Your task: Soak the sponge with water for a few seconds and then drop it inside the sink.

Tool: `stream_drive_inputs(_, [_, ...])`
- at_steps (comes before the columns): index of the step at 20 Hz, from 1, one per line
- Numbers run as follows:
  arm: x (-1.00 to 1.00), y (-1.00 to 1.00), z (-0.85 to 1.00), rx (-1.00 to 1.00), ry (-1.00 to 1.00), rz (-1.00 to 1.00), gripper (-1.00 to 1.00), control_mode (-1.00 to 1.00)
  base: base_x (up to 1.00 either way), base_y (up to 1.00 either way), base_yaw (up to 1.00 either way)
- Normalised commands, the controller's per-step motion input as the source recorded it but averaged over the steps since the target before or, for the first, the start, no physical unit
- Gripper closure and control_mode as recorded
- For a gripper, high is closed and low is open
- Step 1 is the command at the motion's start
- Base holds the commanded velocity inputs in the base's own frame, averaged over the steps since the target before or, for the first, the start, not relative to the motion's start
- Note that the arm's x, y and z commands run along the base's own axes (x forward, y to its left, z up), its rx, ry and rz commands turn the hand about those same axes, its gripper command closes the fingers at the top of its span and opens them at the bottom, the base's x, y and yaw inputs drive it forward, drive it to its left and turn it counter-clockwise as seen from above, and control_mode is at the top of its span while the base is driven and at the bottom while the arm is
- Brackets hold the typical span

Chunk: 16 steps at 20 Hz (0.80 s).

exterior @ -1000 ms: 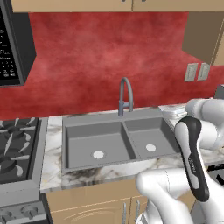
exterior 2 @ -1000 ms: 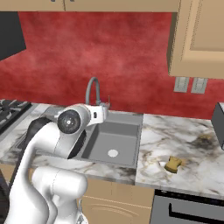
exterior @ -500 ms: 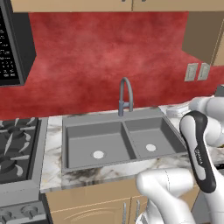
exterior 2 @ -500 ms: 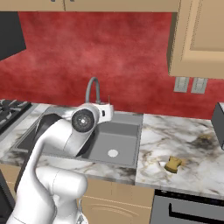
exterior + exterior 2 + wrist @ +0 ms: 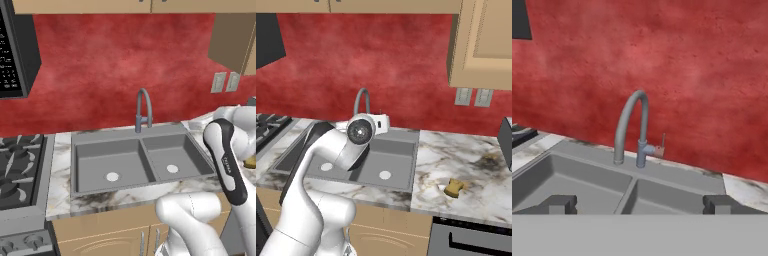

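The yellow-tan sponge (image 5: 455, 187) lies on the marble counter to the right of the sink (image 5: 398, 162), well apart from my arm. The grey double-basin sink (image 5: 100, 155) has a pale drain in each basin. No water runs from the arched faucet (image 5: 634, 125). In the hand view my gripper (image 5: 639, 204) is open, its dark fingertips (image 5: 559, 202) spread wide with nothing between them, and it faces the faucet over the sink's centre divider (image 5: 628, 192). In the right base view my hand (image 5: 380, 122) hovers above the sink, near the faucet.
A gas stove (image 5: 20, 170) sits left of the sink, with a black microwave (image 5: 10, 55) above it. Wall outlets (image 5: 473, 96) and a hanging cabinet (image 5: 481, 45) are at the right. A dark appliance (image 5: 506, 137) stands at the counter's far right edge.
My arm has swung a little to the right over the sink. The gripper stays open, and the sponge has not moved.
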Motion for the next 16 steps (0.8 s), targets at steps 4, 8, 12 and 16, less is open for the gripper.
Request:
stream_drive_inputs(4, [0.13, 0.05, -0.11, 0.00, -0.12, 0.00, -1.00, -1.00, 0.00, 0.00, 0.00])
stream_drive_inputs(8, [0.13, 0.04, -0.09, 0.00, -0.14, 0.00, -1.00, -1.00, 0.00, 0.00, 0.00])
stream_drive_inputs(12, [0.25, 0.04, -0.02, 0.01, -0.16, -0.01, -1.00, -1.00, 0.00, 0.00, 0.00])
stream_drive_inputs(16, [0.21, 0.05, 0.00, 0.00, -0.12, 0.00, -1.00, -1.00, 0.00, 0.00, 0.00])
